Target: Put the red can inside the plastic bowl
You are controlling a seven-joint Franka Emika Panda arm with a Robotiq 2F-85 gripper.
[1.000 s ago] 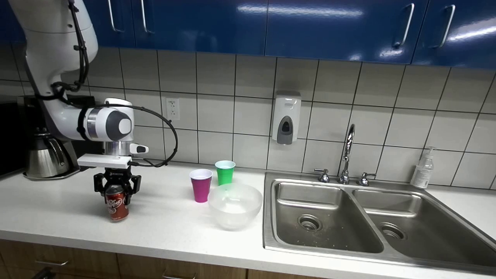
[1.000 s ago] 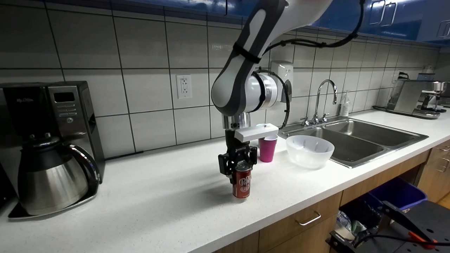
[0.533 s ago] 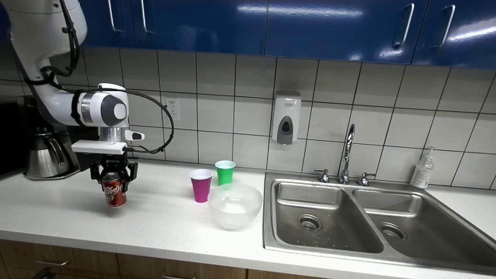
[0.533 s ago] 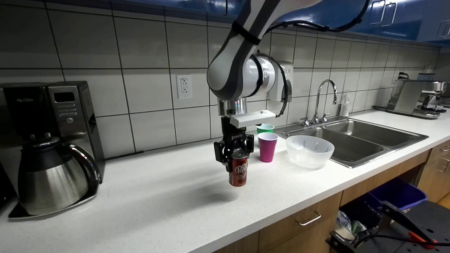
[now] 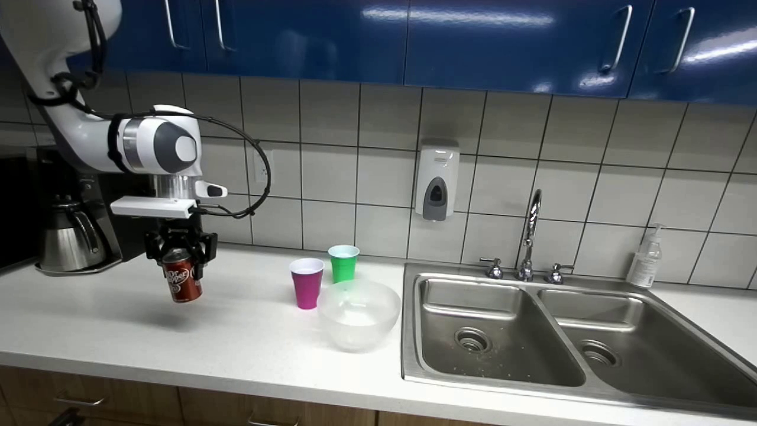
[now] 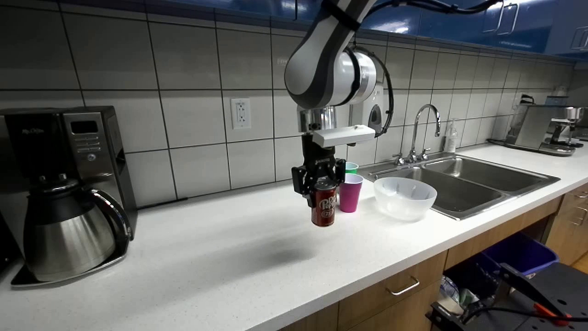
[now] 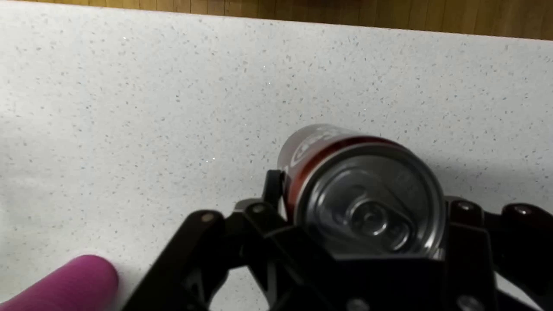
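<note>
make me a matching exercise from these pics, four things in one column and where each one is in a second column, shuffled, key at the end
Things
1. can
2. bowl
3. carafe
4. dispenser

Places
A. on the tiled wall
B. on the counter, beside the sink
C. at the coffee maker
D. held by the gripper, above the counter

Pairs: 1-D, 2-B, 3-C, 4-A
</note>
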